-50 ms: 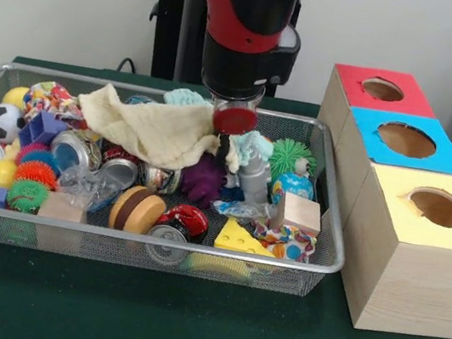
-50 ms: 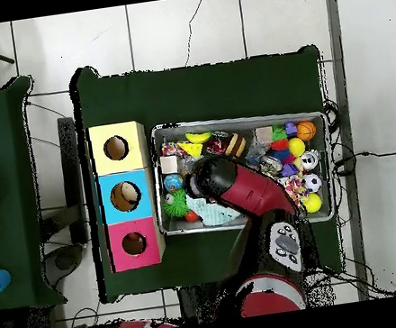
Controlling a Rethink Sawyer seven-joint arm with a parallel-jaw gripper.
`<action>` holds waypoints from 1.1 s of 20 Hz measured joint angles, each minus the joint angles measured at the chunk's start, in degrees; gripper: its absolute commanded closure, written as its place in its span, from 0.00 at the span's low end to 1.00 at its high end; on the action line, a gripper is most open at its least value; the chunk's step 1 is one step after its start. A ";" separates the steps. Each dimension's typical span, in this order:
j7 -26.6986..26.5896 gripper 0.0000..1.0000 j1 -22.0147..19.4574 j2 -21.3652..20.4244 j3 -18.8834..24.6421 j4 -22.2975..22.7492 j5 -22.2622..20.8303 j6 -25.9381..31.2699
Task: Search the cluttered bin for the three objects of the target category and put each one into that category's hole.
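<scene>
The wire mesh bin (image 1: 327,267) holds a jumble of toys. My gripper (image 1: 228,146) reaches down into its middle, just right of a cream cloth (image 1: 151,127) and above a purple fuzzy toy (image 1: 205,179). A grey piece (image 1: 251,182) stands right beside it. From above, the arm (image 2: 241,188) covers the bin's centre and hides the gripper. Three boxes with round holes stand beside the bin: red (image 1: 382,89), blue (image 1: 406,140) and yellow (image 1: 437,206). In the bin lie crushed cans (image 1: 74,148), spiky balls (image 1: 36,172), a soccer ball (image 1: 1,122), a cheese wedge (image 1: 241,239) and a wooden block (image 1: 300,211).
A green spiky ball (image 1: 290,156) and a globe ball (image 1: 294,185) lie to the right of the gripper in the front view. A sandwich cookie toy (image 1: 137,209) and a crushed red can sit near the front rim. The green cloth table (image 1: 142,320) surrounds the bin.
</scene>
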 measured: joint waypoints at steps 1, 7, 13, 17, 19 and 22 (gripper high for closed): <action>0.00 0.00 0.20 0.60 0.01 0.00 0.30 -0.76; 0.00 0.00 0.16 4.46 0.01 -0.50 0.95 -3.86; 0.00 0.00 -1.45 6.60 -0.01 -3.77 0.95 -3.63; 0.00 0.00 -2.33 8.62 -0.48 -8.12 0.80 -1.73; 0.00 0.00 -2.75 9.40 -0.65 -10.37 0.14 -0.19; 0.00 0.00 -3.60 10.02 -0.62 -12.92 -0.91 2.11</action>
